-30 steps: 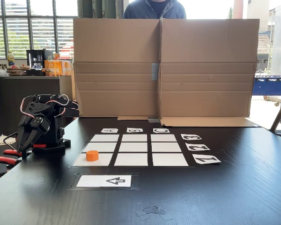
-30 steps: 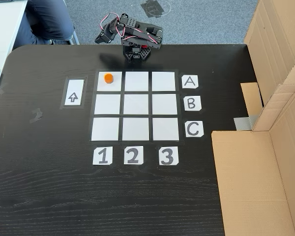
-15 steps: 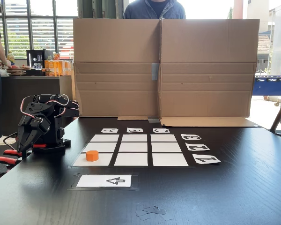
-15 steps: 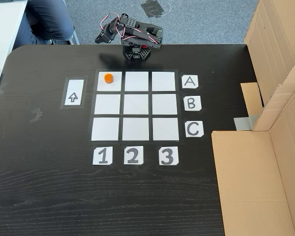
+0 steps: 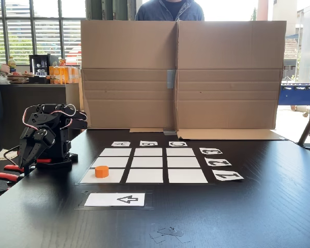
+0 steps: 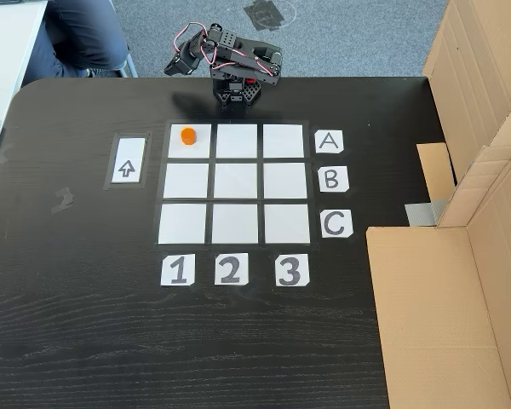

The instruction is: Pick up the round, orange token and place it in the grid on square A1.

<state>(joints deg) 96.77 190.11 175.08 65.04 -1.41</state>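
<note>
The token (image 6: 187, 135) sits flat on square A1 (image 6: 196, 146), the corner cell of the grid (image 6: 235, 183) where the A row meets the 1 column, in its upper part near the edge facing the arm. In a fixed view the token (image 5: 102, 171) rests inside the nearest left cell, clear of the black gaps. The gripper (image 5: 28, 155) hangs folded beside the arm's base, pointing down, well apart from the token and holding nothing; whether its fingers are parted or together cannot be told from either fixed view.

Judgement: the placement looks complete. Remaining risks are small. The token lies close to the cell's border, so a knock to the table (image 6: 85, 324) or a careless sweep of the arm across the grid could push it onto the gap. The paper cells could also shift if snagged.
</note>
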